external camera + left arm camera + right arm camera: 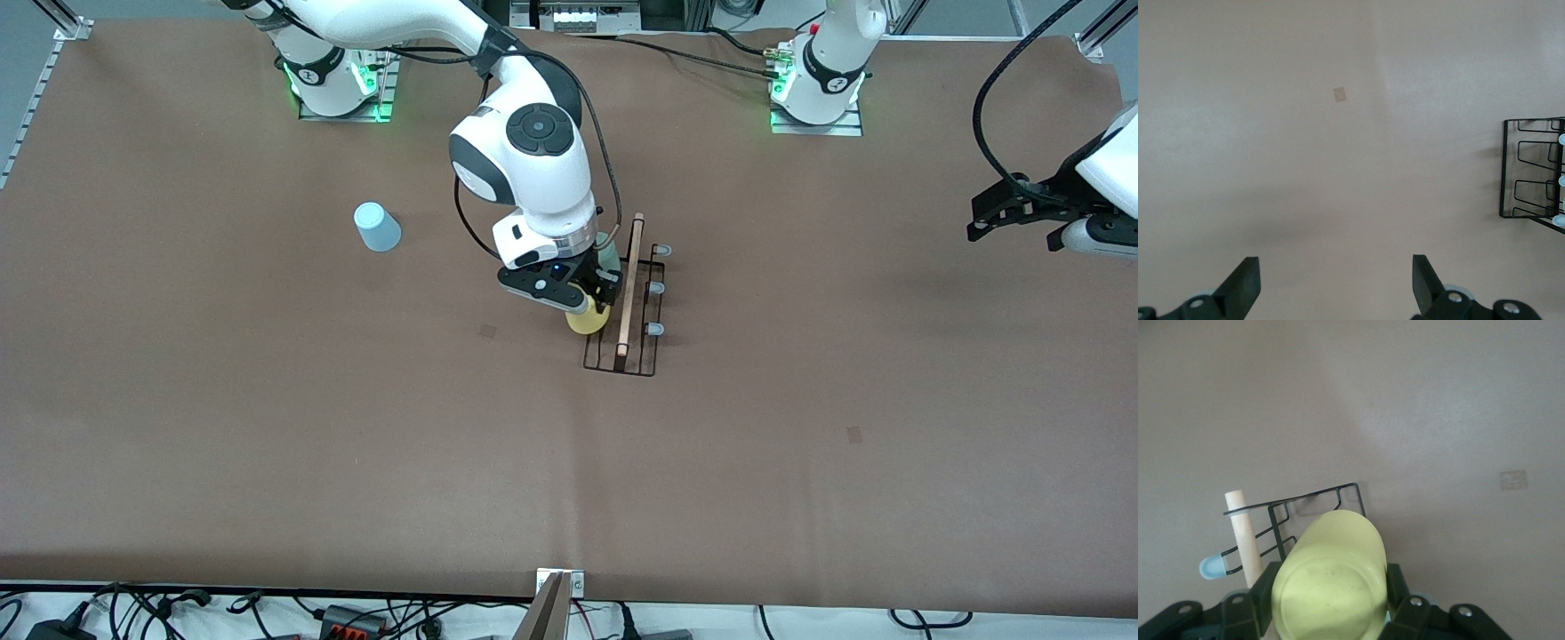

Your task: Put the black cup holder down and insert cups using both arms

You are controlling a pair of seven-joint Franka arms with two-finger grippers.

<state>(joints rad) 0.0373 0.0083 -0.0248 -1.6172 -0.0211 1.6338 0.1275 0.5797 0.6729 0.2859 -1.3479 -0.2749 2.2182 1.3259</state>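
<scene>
The black cup holder [637, 356] stands mid-table, its wooden rod [630, 284] along the top and three grey-tipped pegs [656, 288] showing on the side toward the left arm. My right gripper [591, 307] is shut on the yellow cup [587, 320], held tilted against the holder's side toward the right arm; the right wrist view shows the cup [1331, 580] between the fingers [1397, 587]. A sage green cup [610, 254] is on the holder, partly hidden by that gripper. The light blue cup [377, 227] stands on the table toward the right arm's end. My left gripper [978, 218] is open and empty over bare table [1335, 273].
The holder's end shows at the edge of the left wrist view [1531, 167]. Small tape marks lie on the brown table [854, 434]. Cables run along the table's front edge [356, 613].
</scene>
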